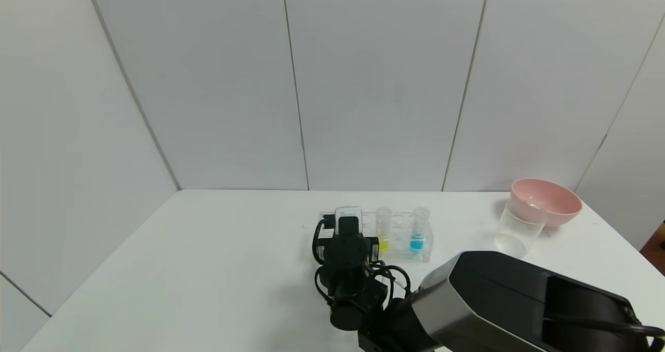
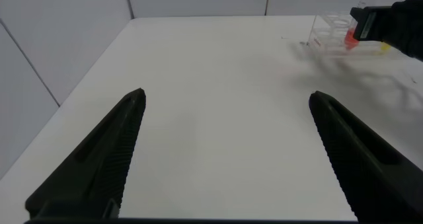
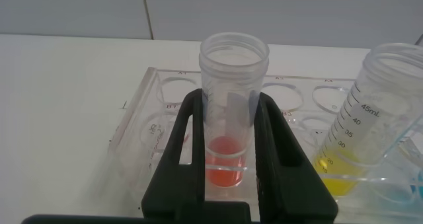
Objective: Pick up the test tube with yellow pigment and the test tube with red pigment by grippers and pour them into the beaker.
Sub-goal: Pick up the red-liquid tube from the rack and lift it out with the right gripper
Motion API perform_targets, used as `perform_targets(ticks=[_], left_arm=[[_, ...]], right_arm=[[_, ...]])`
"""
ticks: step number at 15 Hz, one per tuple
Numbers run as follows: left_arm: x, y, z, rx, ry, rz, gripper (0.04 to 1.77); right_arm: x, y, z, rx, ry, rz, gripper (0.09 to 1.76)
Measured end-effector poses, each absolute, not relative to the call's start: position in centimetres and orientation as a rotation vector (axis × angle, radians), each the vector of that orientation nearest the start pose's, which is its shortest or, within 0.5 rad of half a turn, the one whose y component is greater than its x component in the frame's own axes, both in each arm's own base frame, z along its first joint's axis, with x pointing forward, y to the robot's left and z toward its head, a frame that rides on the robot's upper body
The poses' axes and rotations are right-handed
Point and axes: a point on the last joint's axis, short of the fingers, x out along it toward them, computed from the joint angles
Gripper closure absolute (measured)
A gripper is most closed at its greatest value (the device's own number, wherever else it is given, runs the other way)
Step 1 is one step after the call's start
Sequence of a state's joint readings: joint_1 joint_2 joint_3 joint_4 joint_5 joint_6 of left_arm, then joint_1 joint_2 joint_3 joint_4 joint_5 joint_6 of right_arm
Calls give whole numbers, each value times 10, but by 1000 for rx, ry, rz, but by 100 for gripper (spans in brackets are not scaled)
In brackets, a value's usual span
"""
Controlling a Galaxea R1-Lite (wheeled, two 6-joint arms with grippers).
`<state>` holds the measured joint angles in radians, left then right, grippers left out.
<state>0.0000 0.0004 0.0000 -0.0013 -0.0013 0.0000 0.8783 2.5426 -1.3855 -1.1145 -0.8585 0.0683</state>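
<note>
1. Red-pigment tube sits in the clear rack at head-view centre, clasped between the right tool fingers — seemingly a grasp for lifting it out.
2. Yellow-pigment tube waits upright in the rack, just beside.
3. Beaker stands at centre right, before the pink bowl.
4. Left tool hangs spread wide over bare bench — probably idle.

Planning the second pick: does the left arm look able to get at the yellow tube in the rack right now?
Probably not directly. The right end effector sits at the rack, around the red tube, just beside the yellow tube, on its left-arm side. The left end effector hangs open over bare table, well away.
</note>
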Motion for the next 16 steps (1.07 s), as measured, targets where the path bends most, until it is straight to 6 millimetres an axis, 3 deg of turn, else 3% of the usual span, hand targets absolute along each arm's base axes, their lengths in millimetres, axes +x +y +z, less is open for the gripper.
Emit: perform_targets(ticks=[6, 10, 16], left_arm=[[-23, 0, 76, 0, -1, -2, 5], [-23, 0, 76, 0, -1, -2, 5], [-23, 0, 76, 0, -1, -2, 5]], right_arm=[[325, 361, 55, 45, 13, 17, 135], [325, 361, 93, 73, -12, 28, 135], [308, 354, 158, 145, -75, 59, 135]])
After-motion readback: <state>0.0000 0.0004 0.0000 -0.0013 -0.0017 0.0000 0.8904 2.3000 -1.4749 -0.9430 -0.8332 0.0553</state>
